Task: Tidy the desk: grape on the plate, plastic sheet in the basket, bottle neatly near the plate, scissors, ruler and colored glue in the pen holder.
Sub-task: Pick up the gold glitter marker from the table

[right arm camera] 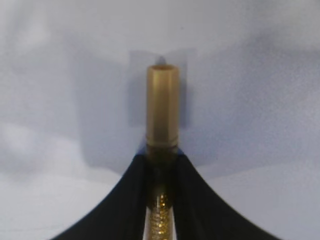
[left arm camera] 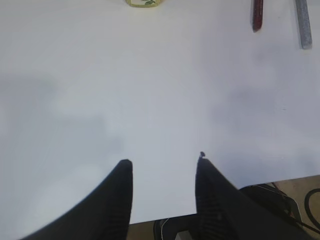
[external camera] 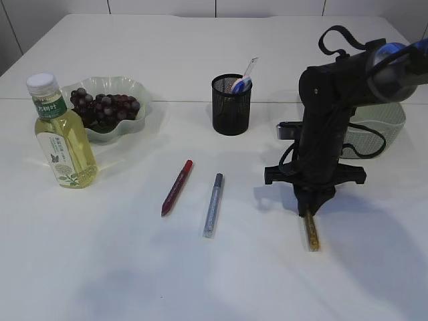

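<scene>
Three colored glue pens lie on the white desk: red [external camera: 176,187], silver [external camera: 213,204] and gold [external camera: 311,234]. My right gripper [external camera: 309,210] points down over the gold pen's far end. In the right wrist view its black fingers [right arm camera: 135,190] press both sides of the gold glue [right arm camera: 162,105], whose cap sticks out ahead. Grapes [external camera: 107,105] lie on the green plate [external camera: 144,90], and the bottle [external camera: 61,140] stands upright beside it. The black pen holder [external camera: 231,107] holds blue-handled scissors [external camera: 241,85] and a clear ruler [external camera: 251,67]. My left gripper [left arm camera: 164,161] hangs open over bare desk. The plastic sheet is out of view.
A pale green basket [external camera: 384,127] stands at the back right, partly hidden behind my right arm. In the left wrist view the red pen [left arm camera: 257,15], silver pen [left arm camera: 302,25] and bottle base [left arm camera: 144,3] sit at the top edge, and the desk's front edge runs below the fingers.
</scene>
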`<state>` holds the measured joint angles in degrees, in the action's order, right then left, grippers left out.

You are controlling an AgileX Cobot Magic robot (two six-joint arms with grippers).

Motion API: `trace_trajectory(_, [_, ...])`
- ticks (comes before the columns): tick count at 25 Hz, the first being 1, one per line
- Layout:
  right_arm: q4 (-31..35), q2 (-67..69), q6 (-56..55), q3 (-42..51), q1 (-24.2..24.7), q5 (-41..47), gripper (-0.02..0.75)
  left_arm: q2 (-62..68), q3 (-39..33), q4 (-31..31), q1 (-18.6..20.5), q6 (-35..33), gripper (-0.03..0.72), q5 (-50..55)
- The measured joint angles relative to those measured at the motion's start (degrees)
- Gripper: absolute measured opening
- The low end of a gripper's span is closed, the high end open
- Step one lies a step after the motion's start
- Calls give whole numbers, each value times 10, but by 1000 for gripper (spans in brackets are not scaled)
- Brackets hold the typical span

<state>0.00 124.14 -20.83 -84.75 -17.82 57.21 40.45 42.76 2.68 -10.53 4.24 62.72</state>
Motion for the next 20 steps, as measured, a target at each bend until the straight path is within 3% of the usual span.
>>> trace_trajectory(4, [8, 0, 14, -1, 0, 0, 60, 0, 0, 0, 0, 0, 309, 0])
trace_trajectory(20, [98, -37, 157, 12, -22, -37, 52, 0, 0, 0, 0, 0, 309, -1])
